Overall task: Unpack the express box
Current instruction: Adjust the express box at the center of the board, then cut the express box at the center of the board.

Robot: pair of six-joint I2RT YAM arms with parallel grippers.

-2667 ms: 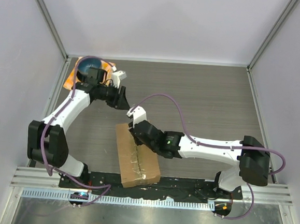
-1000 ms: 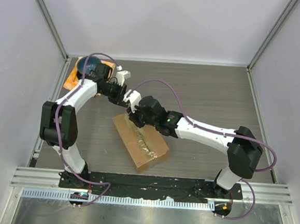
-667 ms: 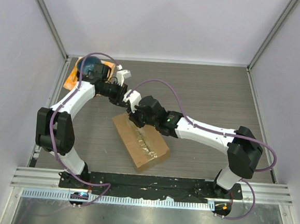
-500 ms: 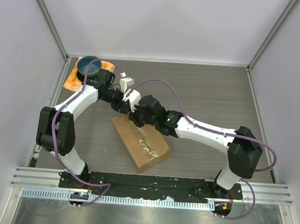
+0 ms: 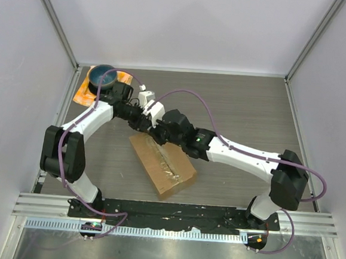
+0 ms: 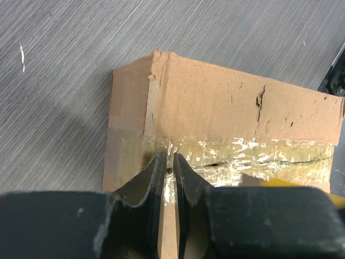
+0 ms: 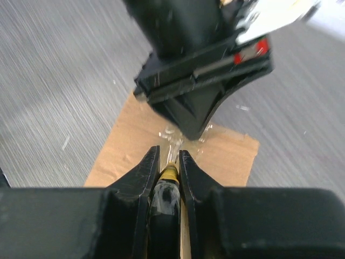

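The express box (image 5: 165,168) is a brown carton with shiny tape along its top seam, lying slantwise on the table. It also shows in the left wrist view (image 6: 226,110) and the right wrist view (image 7: 121,156). My left gripper (image 5: 144,127) is shut, its tips (image 6: 167,160) on the taped seam at the box's far end. My right gripper (image 5: 159,135) is shut on a black tool with a yellow tip (image 7: 170,172), held over the same seam just behind the left gripper (image 7: 194,81). The tool's tip is close to the tape.
A blue bowl (image 5: 102,75) sits on an orange cloth (image 5: 81,93) at the far left corner. Pale walls enclose the table on three sides. The black base rail (image 5: 172,212) runs along the near edge.
The box was turned and pushed a little toward the far side earlier. Over the last second my left gripper moved down a little at the box's far end. The right gripper rose a little over the seam.
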